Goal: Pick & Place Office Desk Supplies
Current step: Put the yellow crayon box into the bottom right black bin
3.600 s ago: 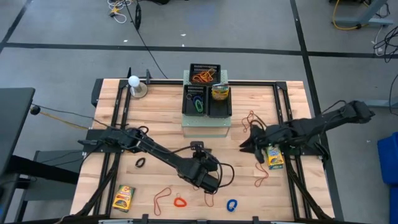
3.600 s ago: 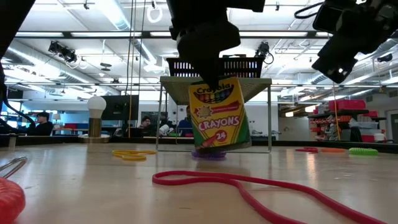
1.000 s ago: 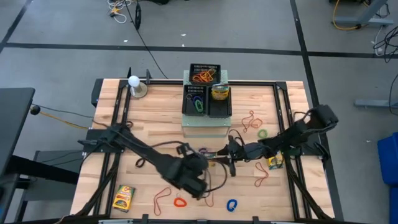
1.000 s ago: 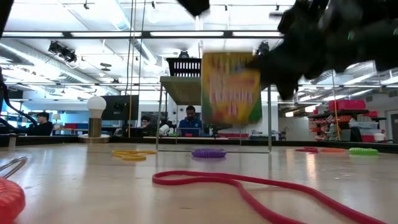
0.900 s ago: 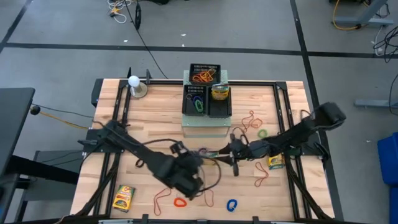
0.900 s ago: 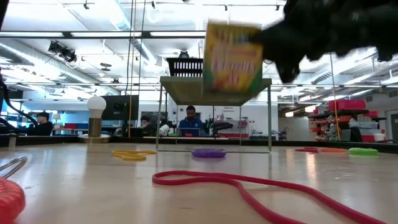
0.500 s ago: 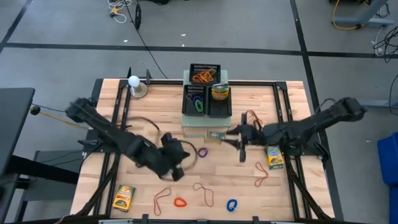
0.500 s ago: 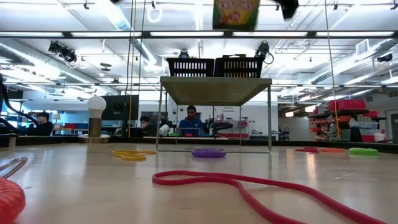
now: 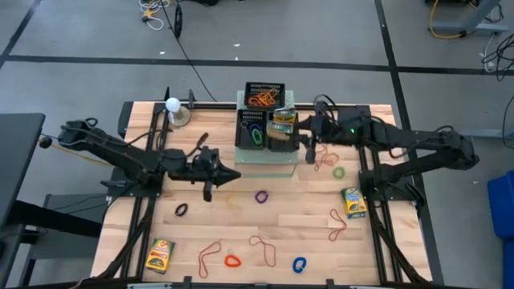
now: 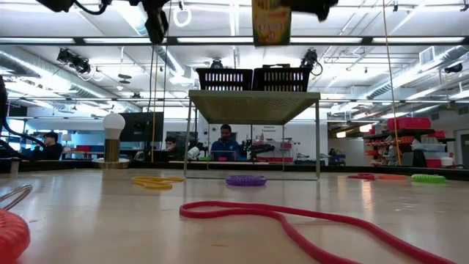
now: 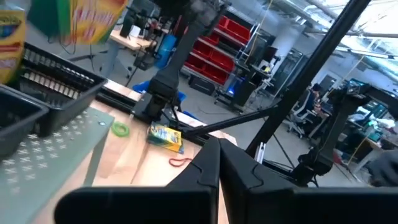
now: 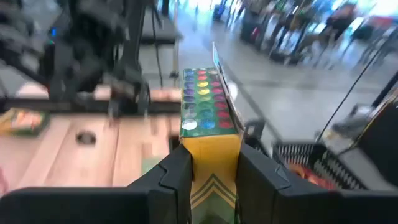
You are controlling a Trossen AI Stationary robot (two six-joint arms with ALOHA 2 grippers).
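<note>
We have a crayon box [image 12: 210,118] clamped end-up between the fingers of our right tool [image 12: 208,165], which hovers over the black mesh trays [image 9: 265,120] on top of the pale-green perforated box [image 9: 265,156] at the far middle of the desk [image 9: 241,217]. In the high view the box sits just above the tray that already holds yellow items. Our left tool [image 11: 214,168] is closed on nothing and waits over the desk's left half.

Still lying on the desk are a second crayon box [image 9: 353,201] near the right edge, a third [image 9: 161,254] at the front left, a purple loop [image 9: 261,195], a green loop [image 9: 338,172], a blue loop [image 9: 299,263], a red loop [image 9: 232,260], a black loop [image 9: 181,209] and several orange-brown rubber bands [image 9: 261,245].

We judge the risk to be in the release. The box is tall and held only at its upper part, so it could tip against a tray wall and land across the rim, or fall off the raised box. Coming down off-centre could also nudge the trays.
</note>
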